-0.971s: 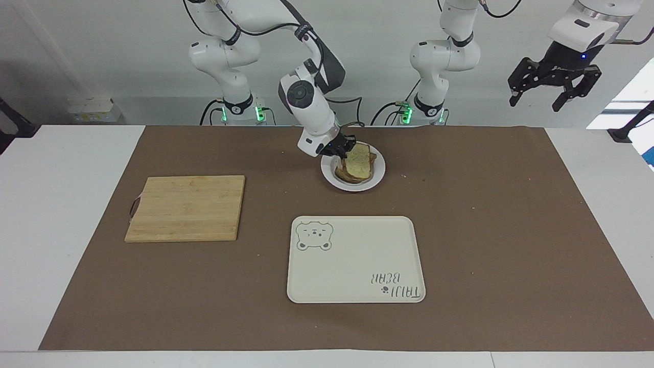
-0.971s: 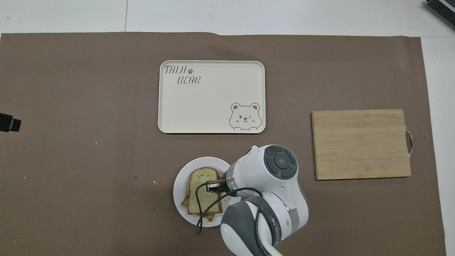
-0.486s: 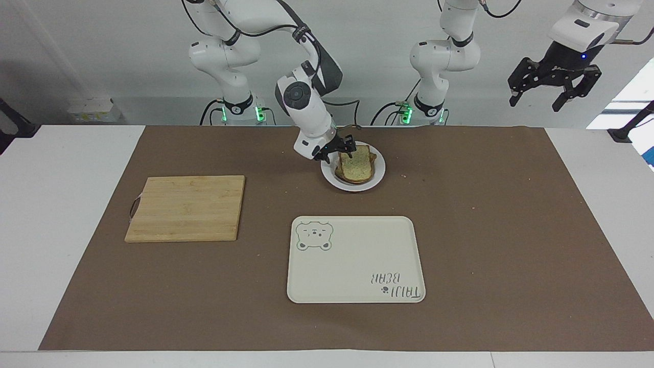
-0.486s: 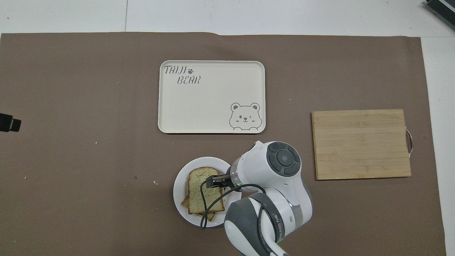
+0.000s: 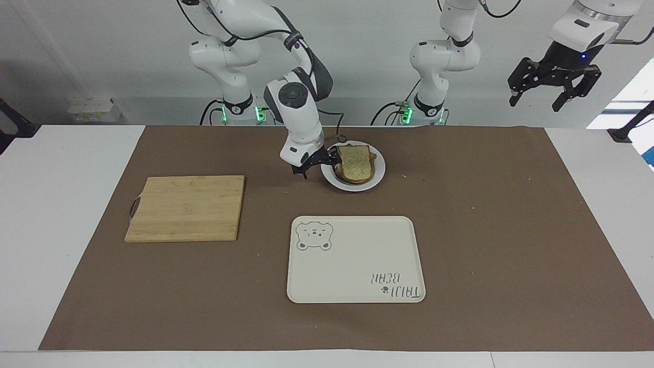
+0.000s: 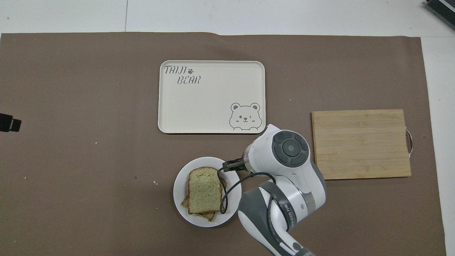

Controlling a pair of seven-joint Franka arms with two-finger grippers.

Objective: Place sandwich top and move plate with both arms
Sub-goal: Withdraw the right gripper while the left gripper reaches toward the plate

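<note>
The sandwich top (image 5: 355, 162), a pale slice with a brown crust, lies flat on another slice on the small white plate (image 5: 357, 187). The plate stands on the brown mat near the robots. In the overhead view the sandwich top (image 6: 203, 190) covers most of the stack on the plate (image 6: 179, 188). My right gripper (image 5: 318, 166) is open and empty, low beside the plate's rim on the side toward the right arm's end. In the overhead view its wrist hides most of it (image 6: 233, 165). My left gripper (image 5: 541, 97) is open and waits high above the left arm's end of the table.
A cream rectangular tray with a bear drawing (image 5: 355, 259) lies farther from the robots than the plate. A wooden cutting board (image 5: 186, 207) lies toward the right arm's end. Crumbs dot the brown mat (image 5: 511, 230).
My right gripper let go of the sandwich top, which went from tilted to flat on the stack. The gripper then drew off the plate toward the right arm's end.
</note>
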